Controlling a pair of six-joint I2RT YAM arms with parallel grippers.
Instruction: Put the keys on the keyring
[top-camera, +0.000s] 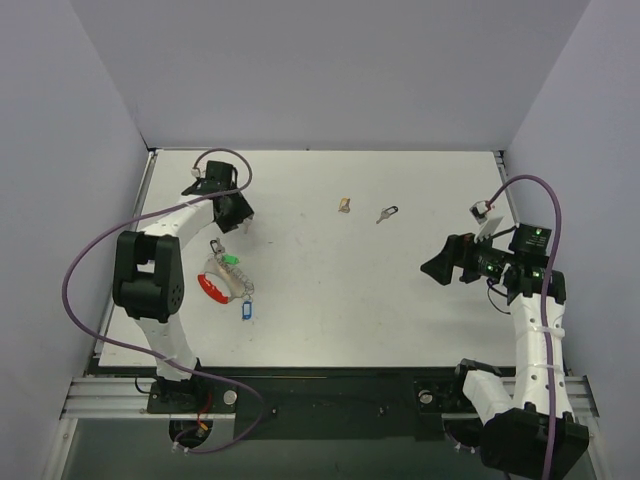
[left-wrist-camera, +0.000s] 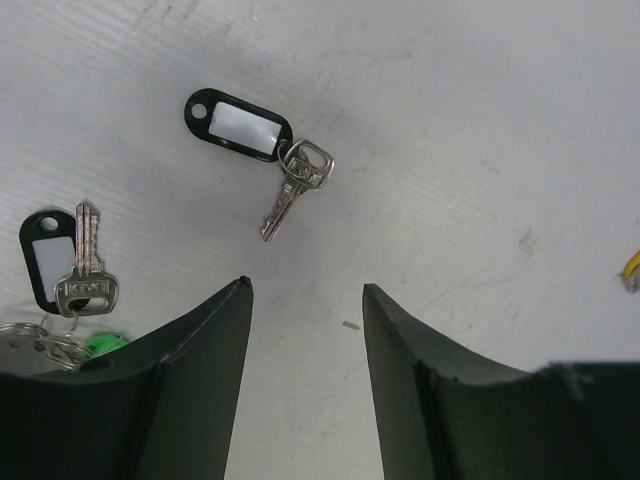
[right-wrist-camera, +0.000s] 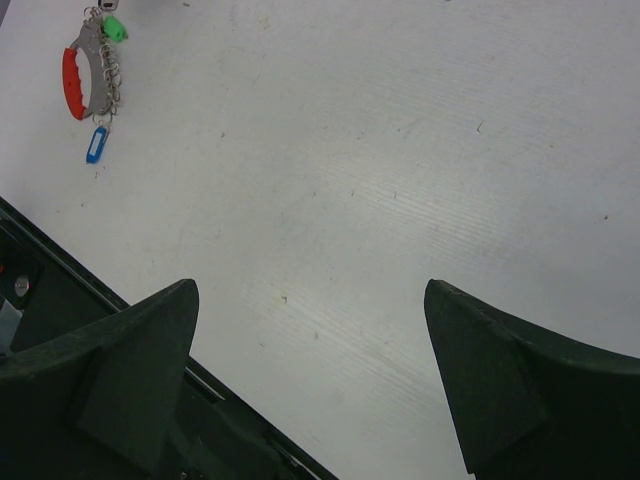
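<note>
The keyring (top-camera: 224, 281) lies at the table's left, a metal ring and chain with red, green and blue tags; the right wrist view shows the keyring (right-wrist-camera: 90, 75) far off at top left. In the left wrist view a silver key (left-wrist-camera: 294, 190) on a black tag lies just ahead of my left gripper (left-wrist-camera: 305, 290), which is open with only bare table between its fingers. A second key (left-wrist-camera: 84, 278) with a black tag lies to the left, by the ring. Another key (top-camera: 386, 213) rests mid-table at the back. My right gripper (top-camera: 437, 268) hovers open and empty at the right.
A small yellow piece (top-camera: 344, 205) lies near the back, left of the lone key. White walls close in the table (top-camera: 400, 320) on three sides. A black rail (top-camera: 330, 395) with the arm bases runs along the near edge.
</note>
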